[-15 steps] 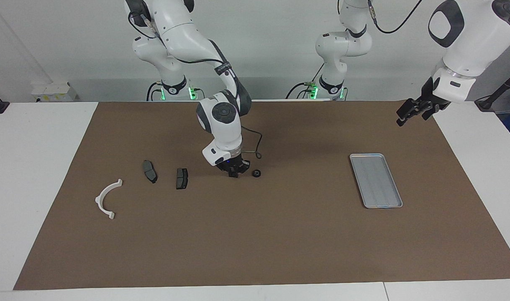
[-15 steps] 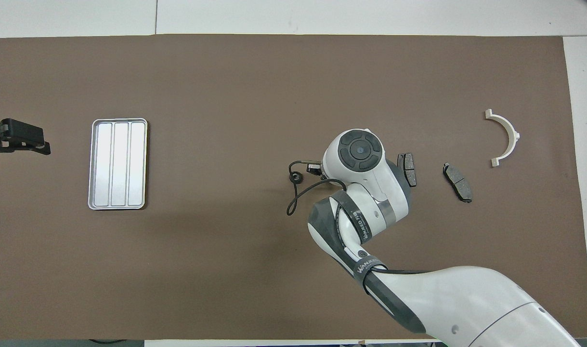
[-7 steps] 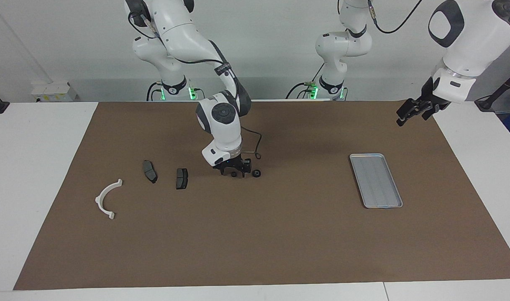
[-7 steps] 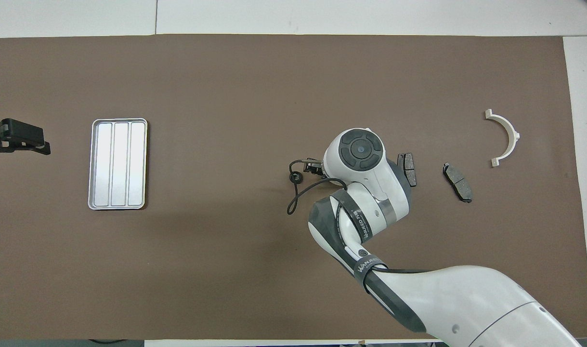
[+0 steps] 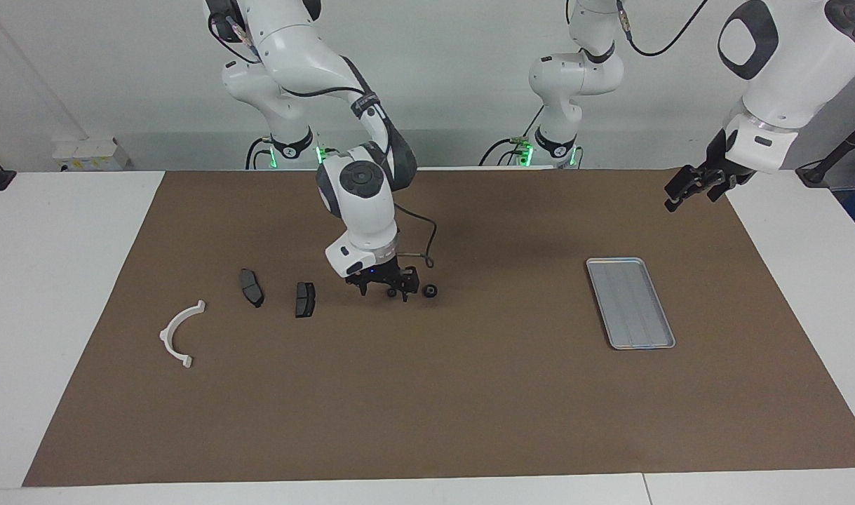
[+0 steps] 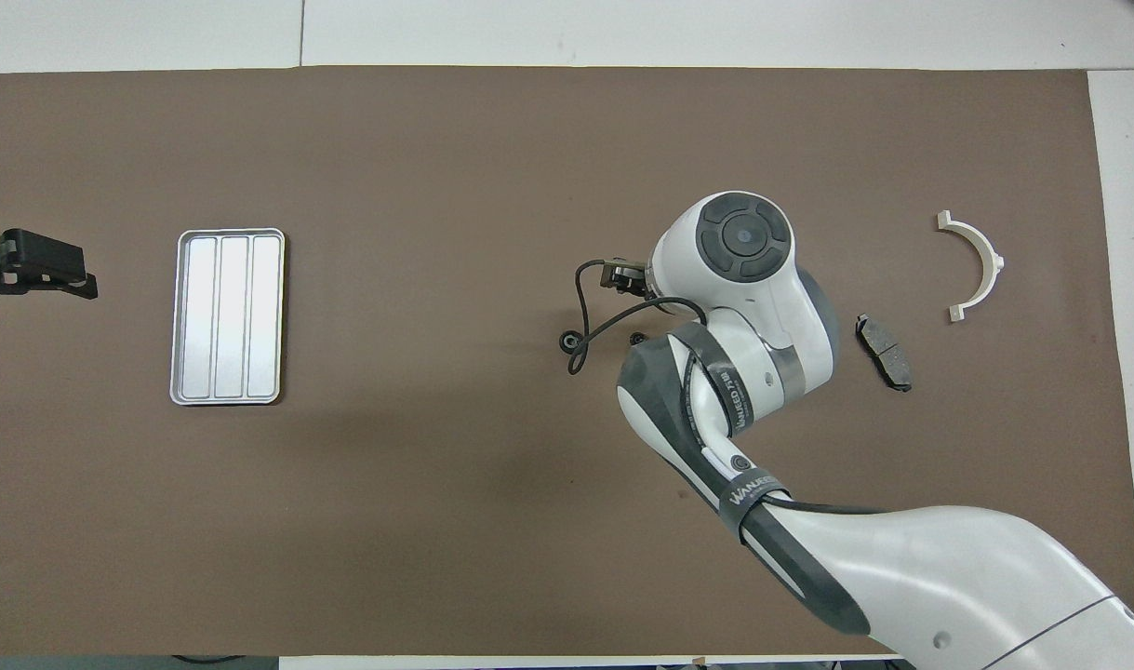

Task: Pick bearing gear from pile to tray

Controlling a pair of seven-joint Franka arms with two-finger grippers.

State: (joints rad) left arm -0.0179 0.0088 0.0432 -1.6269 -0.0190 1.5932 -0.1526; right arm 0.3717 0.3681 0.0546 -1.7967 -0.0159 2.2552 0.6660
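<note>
On the mat, bearing gear (image 5: pixel 431 290) just beside the right gripper (image 5: pixel 384 290), jaws spread, nothing held.

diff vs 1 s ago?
The right end effector opened, let go of a small black piece, and lifted off the mat; that piece lies beside another black piece. The left end effector, tray, brake pads and white bracket stayed put.

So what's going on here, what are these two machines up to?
The right arm's end effector hangs open, low by the tiny black round pieces on the brown mat, gripping none. The silver tray holds no part yet. The left end effector waits, open, raised at the tray's end of the table.
</note>
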